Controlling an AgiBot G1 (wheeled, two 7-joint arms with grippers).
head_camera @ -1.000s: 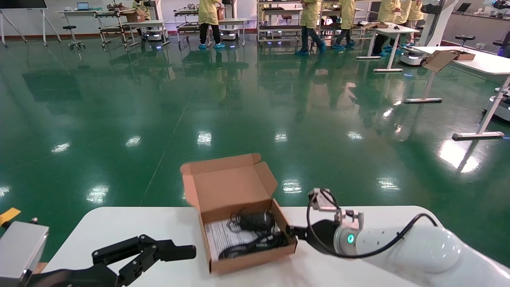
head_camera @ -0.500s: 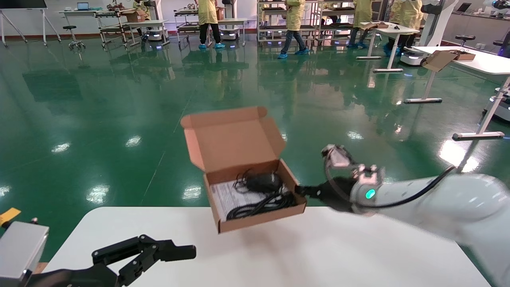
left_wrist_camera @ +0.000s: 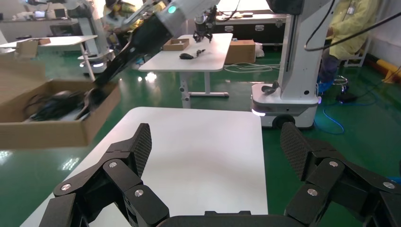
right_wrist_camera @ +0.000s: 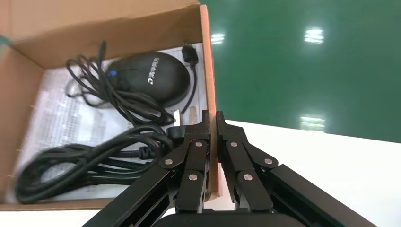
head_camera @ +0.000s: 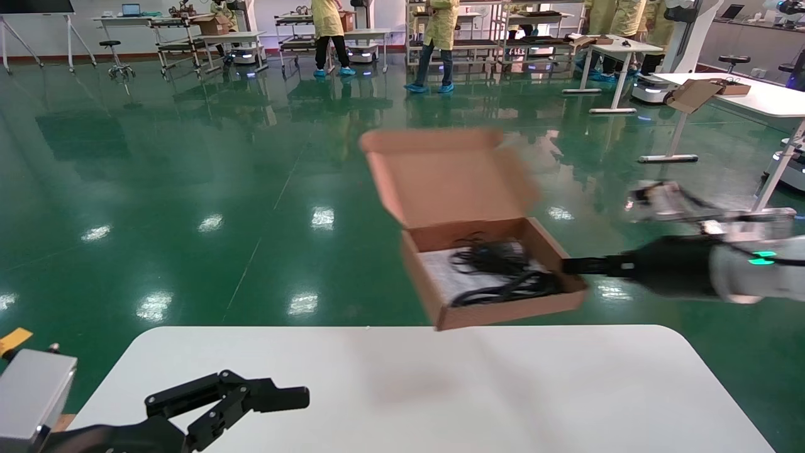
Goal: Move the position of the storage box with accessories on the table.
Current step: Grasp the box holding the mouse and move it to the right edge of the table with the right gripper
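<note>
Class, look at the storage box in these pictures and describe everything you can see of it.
The storage box is a shallow brown corrugated-cardboard mailer, its hinged tabbed lid standing open at the back. It hangs in the air above the far edge of the white table, touching nothing but the right hand, which is clamped on its right side wall. Inside lie a black mouse, coiled black cable and a printed white sheet.

Glossy green floor (head_camera: 188,157), white desks (head_camera: 619,47) bkgd

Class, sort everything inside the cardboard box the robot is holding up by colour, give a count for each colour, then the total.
Black: 2, the mouse and the coiled cable.
White: 1, the printed paper sheet.
Total: 3, all inside the storage box gripped by the right tool.
</note>
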